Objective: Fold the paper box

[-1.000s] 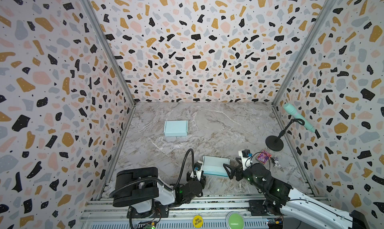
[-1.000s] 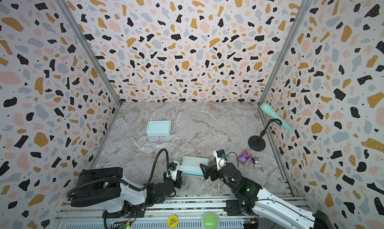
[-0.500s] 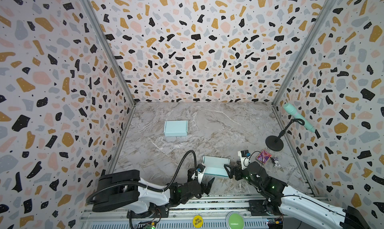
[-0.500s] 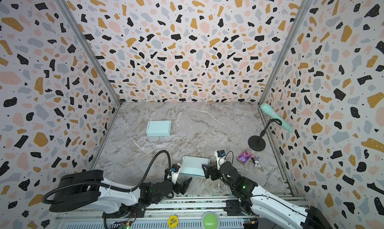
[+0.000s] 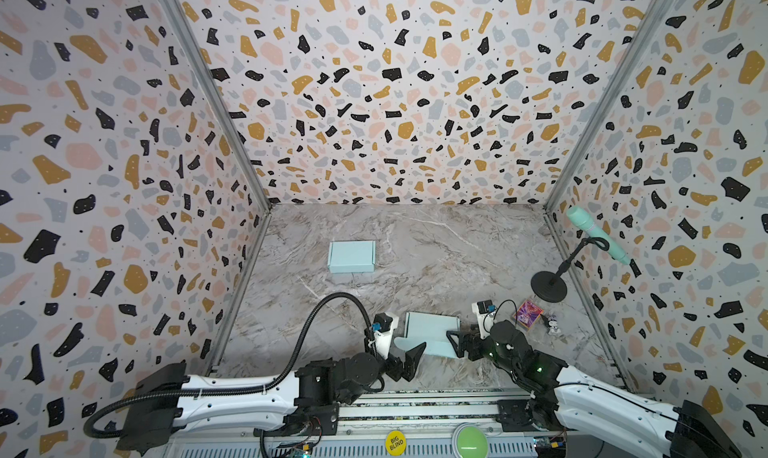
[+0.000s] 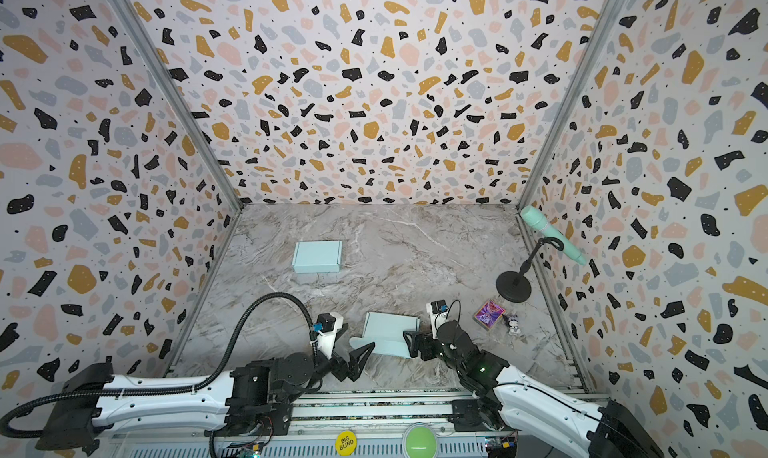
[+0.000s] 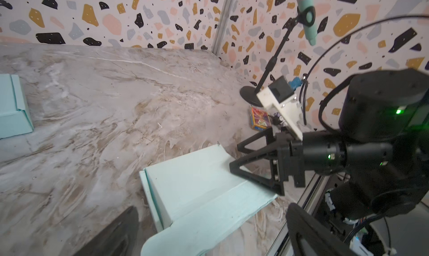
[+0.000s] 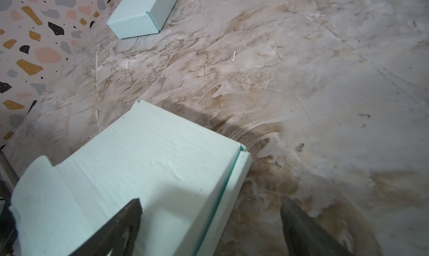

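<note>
A pale teal corrugated paper box (image 5: 432, 331) is seen at the front edge of the marbled grey bench (image 5: 449, 248), between the two arms in both top views. Its walls are raised and its lid has been lowered over the body, so most of the folding is judged to be done. The front flap with the rounded tab (image 7: 185, 229) is not yet tucked: it juts out from the lid toward the front of the bench, almost flat.

The left gripper (image 5: 409, 358) is held just before that flap with its jaws wide apart, and nothing is clamped; in the left wrist view the rounded tab lies between them. The right gripper (image 5: 455, 344) is set at the box's right side, jaws likewise apart, one finger (image 8: 120, 224) over the lid and the other off its edge above the bench. Whether that finger presses on the lid cannot be told.

What is left is judged to be the bending down of the flap and its tucking into the front wall. A second teal box, fully closed (image 5: 351, 256), lies well apart toward the back.
</note>
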Robot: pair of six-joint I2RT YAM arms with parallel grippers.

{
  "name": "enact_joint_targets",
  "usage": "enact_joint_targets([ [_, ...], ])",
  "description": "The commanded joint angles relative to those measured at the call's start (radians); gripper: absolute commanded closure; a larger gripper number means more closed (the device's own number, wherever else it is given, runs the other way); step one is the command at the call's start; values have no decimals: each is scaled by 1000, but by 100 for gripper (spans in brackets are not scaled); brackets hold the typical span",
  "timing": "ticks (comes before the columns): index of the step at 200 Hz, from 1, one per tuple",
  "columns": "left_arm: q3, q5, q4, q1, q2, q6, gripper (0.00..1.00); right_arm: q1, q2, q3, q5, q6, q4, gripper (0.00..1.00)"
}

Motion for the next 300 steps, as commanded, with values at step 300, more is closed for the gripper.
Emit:
enact_joint_targets([
  [300, -63, 350, 228, 283, 478, -184, 32, -50, 99, -22, -166, 9, 77, 17],
])
